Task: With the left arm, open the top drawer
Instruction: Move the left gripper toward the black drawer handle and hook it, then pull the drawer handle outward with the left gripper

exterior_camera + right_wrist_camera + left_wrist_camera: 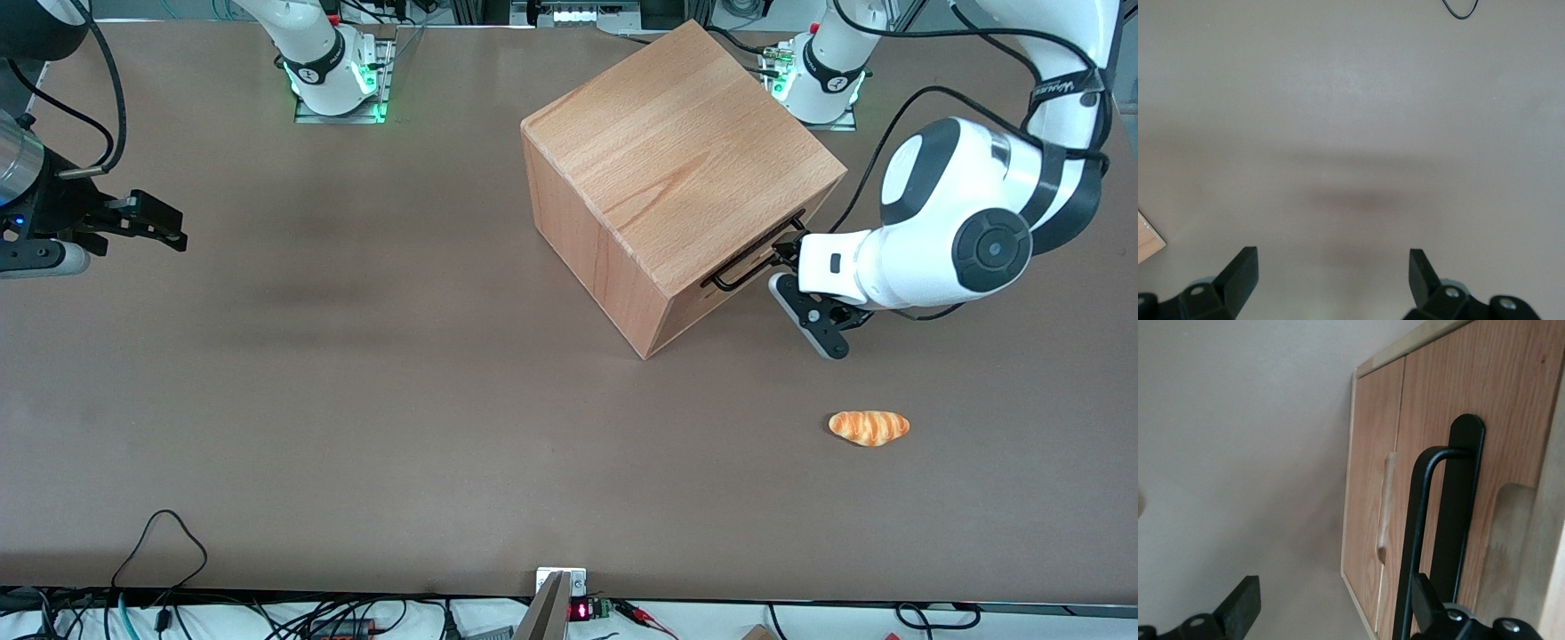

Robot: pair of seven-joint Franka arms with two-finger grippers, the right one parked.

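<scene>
A plain brown worktop [356,400] fills nearly the whole front view, matte and evenly lit, with a soft dark shadow band across its left half. Along the top edge of the frame stand the two arm bases on metal plates with green lights; along the bottom edge runs a strip of loose cables and a small red display. A black cable loop [160,542] lies on the worktop at lower left.

The beech cabinet [676,160] sits upper right of centre, turned at an angle. The top drawer [756,262] is on its lower-right face, closed flush, and only a thin sliver of its front and its black bar handle [742,271] show from the front camera. The left arm [960,240] reaches in from the right edge, and its gripper [787,258] is right at the handle. In the wrist view the jaws are spread wide, one fingertip [1241,603] over bare worktop, the other against the handle [1431,520]; whether it actually touches the bar cannot be made out. The drawer front [1511,407] is cut off by the frame.

A small bread roll [869,428] lies on the worktop nearer the front camera than the gripper, well apart from the cabinet.
</scene>
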